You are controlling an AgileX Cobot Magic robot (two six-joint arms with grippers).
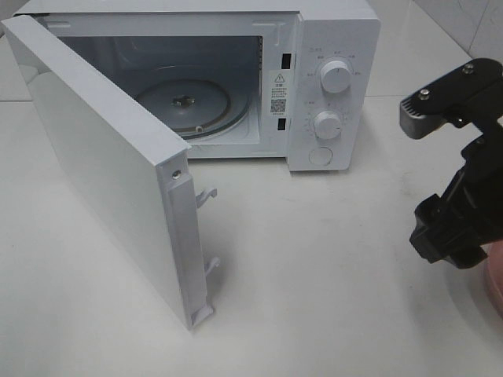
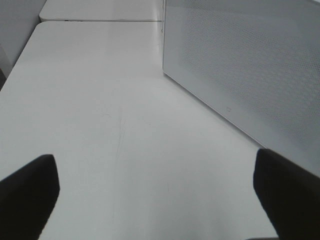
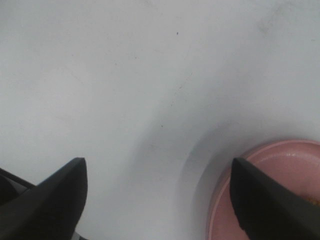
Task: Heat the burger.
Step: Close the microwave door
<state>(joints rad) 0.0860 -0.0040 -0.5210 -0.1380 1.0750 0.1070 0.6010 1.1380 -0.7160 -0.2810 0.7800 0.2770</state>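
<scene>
White table, open-doored microwave, both grippers spread wide, empty, right beside pink plate

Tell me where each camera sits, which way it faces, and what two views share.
Exterior high: above, looking down at the open microwave, its door swung out; right arm at the edge.
Left wrist: low over the table, facing the door's outer face; two fingertips spread.
Right wrist: looking down at table and pink plate; fingertips apart.
Shared: door, exterior and left wrist; plate, exterior and right wrist.
</scene>
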